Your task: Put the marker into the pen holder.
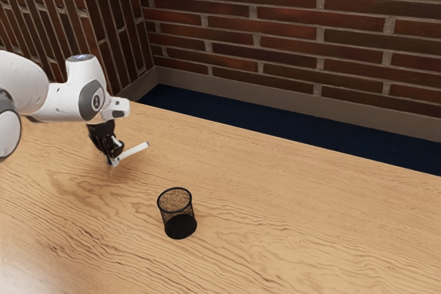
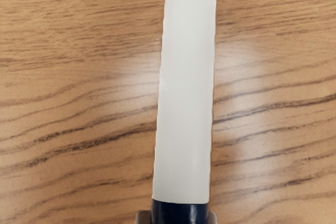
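We are gripping the slim white marker (image 2: 186, 93) by its dark-blue end, the black two-finger claw (image 1: 113, 159) closed on it, well apart from the round black mesh pen holder (image 1: 180, 226) on the brown wooden worktop (image 1: 275, 204), and aiming to upright it over that holder before releasing.

Off-white marker (image 2: 186, 87) with navy cap (image 2: 180, 213), black mesh pen holder (image 1: 180, 228), wavy-grained tan table (image 1: 296, 225), red-brown brick wall (image 1: 289, 36), dark-blue floor (image 1: 220, 114)

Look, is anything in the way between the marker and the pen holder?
Nope, I see nothing standing between the marker, held in my gripper, and the pen holder. The marker will probably just need to go up over the holder's rim.
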